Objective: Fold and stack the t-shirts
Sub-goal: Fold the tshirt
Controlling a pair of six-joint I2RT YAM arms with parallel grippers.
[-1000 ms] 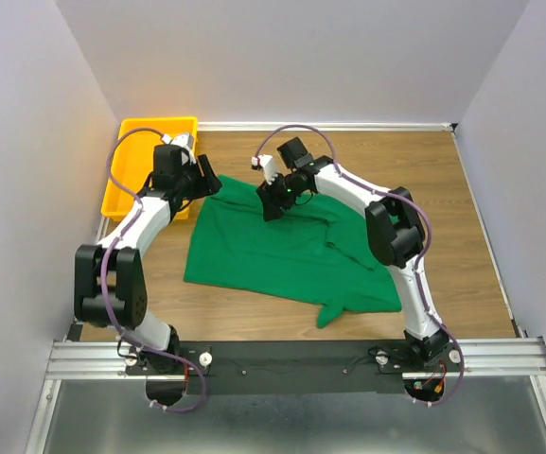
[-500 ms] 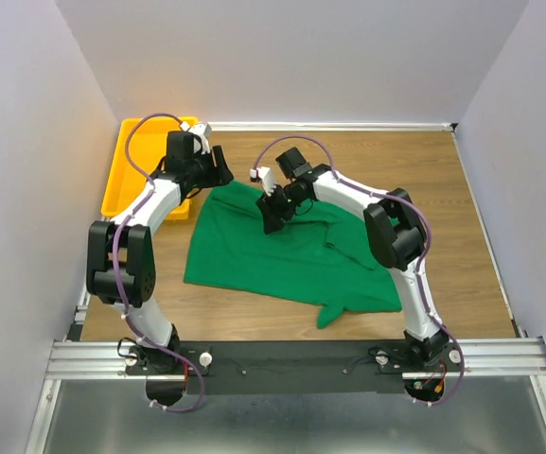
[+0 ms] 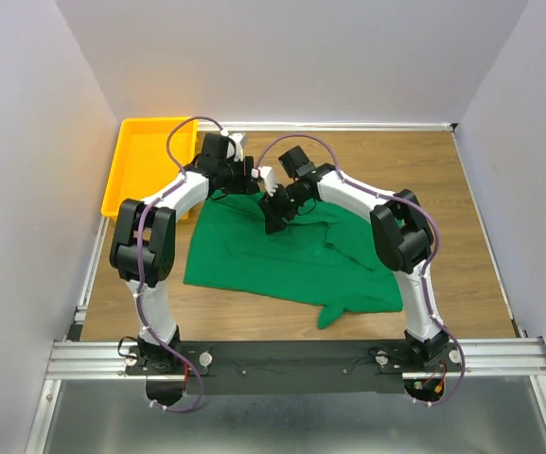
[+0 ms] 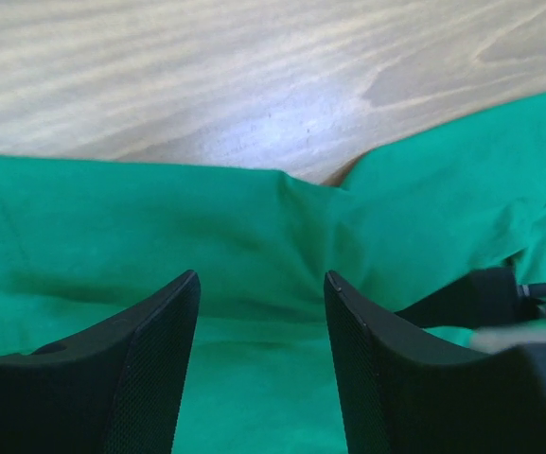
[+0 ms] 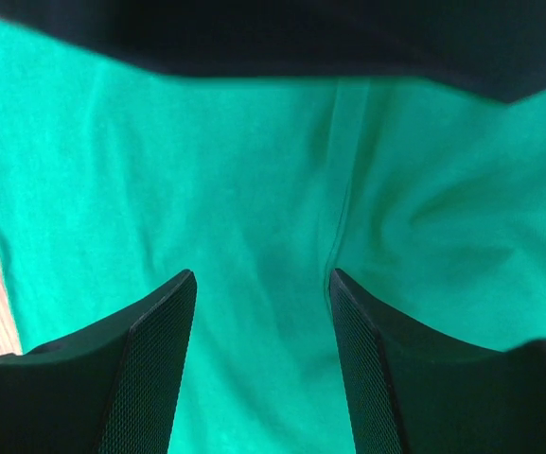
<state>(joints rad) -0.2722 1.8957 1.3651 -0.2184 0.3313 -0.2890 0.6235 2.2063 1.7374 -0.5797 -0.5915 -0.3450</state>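
1. Top external view: the yellow tray (image 3: pixel 145 165) sat at the far left corner of the desk (image 3: pixel 471 218), to the left of the cloth.
2. The left pincer (image 4: pixel 261 303) hung spread above the far edge of the t-shirt (image 3: pixel 273 255), with nothing between its fingers. The left wrist view showed a raised pucker in that edge just ahead.
3. The green t-shirt lay rumpled across mid-desk, one sleeve trailing toward the near edge. It looked light, limp and not slippery. It would probably sag and drag when lifted, so a pinch on a doubled edge or ridge seemed the surest hold.
4. The right pincer (image 5: pixel 261 312) was likewise spread, low over the fabric beside a seam, gripping nothing.
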